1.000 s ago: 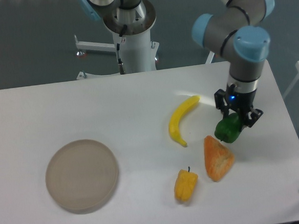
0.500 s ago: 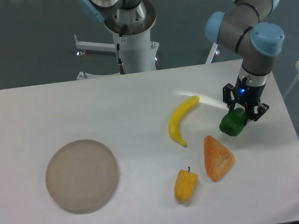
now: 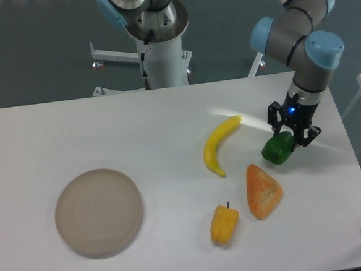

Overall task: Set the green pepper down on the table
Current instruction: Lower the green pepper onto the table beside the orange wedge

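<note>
A: Item, obscured?
B: Top of the green pepper (image 3: 278,149), covered by the gripper (image 3: 293,132); whether it touches the table (image 3: 75,130) cannot be told.

A: Arm, pose?
B: Wrist pointing down over the table's right part, fingers closed on the pepper from either side.

A: Pepper, location?
B: Right of the banana (image 3: 220,144), just above the orange wedge (image 3: 263,190), apart from both. Yellow pepper (image 3: 224,224) and plate (image 3: 99,210) farther left.

A: Change?
B: Against half a second ago, pepper slightly left and lower; grip unchanged.
</note>
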You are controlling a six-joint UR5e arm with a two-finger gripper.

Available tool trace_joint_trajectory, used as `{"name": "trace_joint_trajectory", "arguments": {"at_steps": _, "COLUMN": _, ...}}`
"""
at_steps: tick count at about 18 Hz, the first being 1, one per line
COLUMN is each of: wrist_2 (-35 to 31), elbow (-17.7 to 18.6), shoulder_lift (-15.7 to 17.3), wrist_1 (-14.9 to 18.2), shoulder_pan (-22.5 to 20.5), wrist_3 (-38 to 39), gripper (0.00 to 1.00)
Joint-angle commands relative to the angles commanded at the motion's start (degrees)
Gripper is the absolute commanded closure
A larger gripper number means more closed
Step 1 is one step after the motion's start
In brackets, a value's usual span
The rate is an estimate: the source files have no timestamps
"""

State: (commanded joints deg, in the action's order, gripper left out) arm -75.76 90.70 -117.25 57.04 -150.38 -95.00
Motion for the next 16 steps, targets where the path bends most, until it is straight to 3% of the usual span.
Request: {"name": "trace_joint_trajectory", "arguments": {"at_steps": 16, "wrist_2": -0.2, "elbow": 0.0, "shoulder_lift": -0.5, "wrist_1": 0.1, "shoulder_pan": 0.1, "wrist_3": -0.4, "gripper": 0.7}}
